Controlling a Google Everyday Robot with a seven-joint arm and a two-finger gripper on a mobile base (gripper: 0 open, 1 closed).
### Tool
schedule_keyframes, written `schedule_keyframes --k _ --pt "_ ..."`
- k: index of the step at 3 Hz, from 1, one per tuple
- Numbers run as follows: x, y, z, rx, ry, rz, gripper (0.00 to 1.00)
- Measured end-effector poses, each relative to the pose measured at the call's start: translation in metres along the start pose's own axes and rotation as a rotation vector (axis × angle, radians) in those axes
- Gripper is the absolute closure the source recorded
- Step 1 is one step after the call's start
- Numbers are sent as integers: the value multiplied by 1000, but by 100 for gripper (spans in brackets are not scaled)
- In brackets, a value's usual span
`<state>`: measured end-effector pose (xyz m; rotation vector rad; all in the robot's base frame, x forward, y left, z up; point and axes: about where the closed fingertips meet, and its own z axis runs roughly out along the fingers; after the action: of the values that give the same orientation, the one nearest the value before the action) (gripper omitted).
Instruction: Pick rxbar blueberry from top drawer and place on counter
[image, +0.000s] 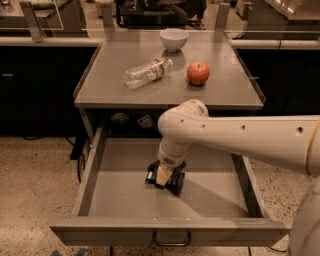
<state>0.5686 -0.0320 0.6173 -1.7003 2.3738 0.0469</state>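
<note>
The top drawer (125, 200) is pulled open below the counter (150, 95). My white arm reaches from the right down into the drawer, and my gripper (164, 177) is low over the drawer's bottom, near the middle. A small dark flat thing, the rxbar blueberry (176, 183), lies right at the gripper and is mostly hidden by it. I cannot tell whether the gripper holds it.
On the counter lie a clear plastic bottle (146, 73) on its side, a red apple (198, 73) and a white bowl (174, 39) at the back. The drawer's curved handle (171, 241) is at the front. Speckled floor lies to the left.
</note>
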Motion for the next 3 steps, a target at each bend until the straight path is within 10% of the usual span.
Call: schedule_keyframes --k 3 --pt "-47 -16 -94 -65 -170 -110 100"
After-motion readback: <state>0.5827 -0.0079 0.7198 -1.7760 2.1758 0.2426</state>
